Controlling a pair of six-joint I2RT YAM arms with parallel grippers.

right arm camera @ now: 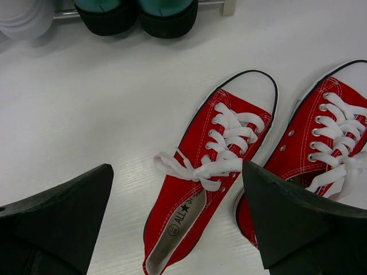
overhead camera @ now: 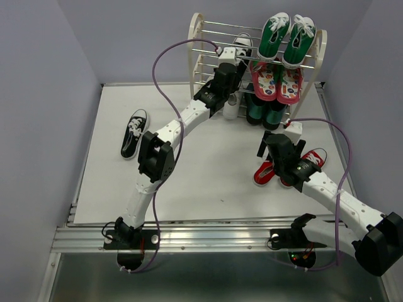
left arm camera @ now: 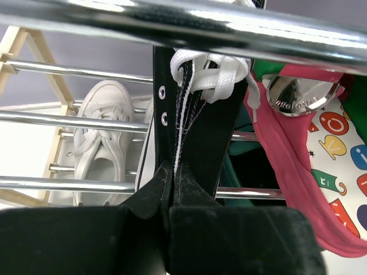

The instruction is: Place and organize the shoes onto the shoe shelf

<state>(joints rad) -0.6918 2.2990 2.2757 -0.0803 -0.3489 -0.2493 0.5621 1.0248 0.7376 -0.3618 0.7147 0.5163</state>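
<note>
My right claw (right arm camera: 176,167) hung wide open directly over one red shoe (right arm camera: 189,192) on the table (right arm camera: 86,103), its length slanting toe-away between my fingers; my left claw (left arm camera: 172,175) pinched the black shoe (left arm camera: 203,132) at the shelf (left arm camera: 80,71).

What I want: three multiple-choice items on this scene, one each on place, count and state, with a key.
1. The red sneakers are: A. on the table B. held aloft C. stacked on each other
2. Black sneakers lying on the table: A. none B. three C. one
3. The right gripper is: A. shut on a lace B. open C. shut on a shoe

Key: 1 A, both lie on its white top. 2 C, a single one lies at the left. 3 B, its fingers stand wide apart above the red pair.
</note>
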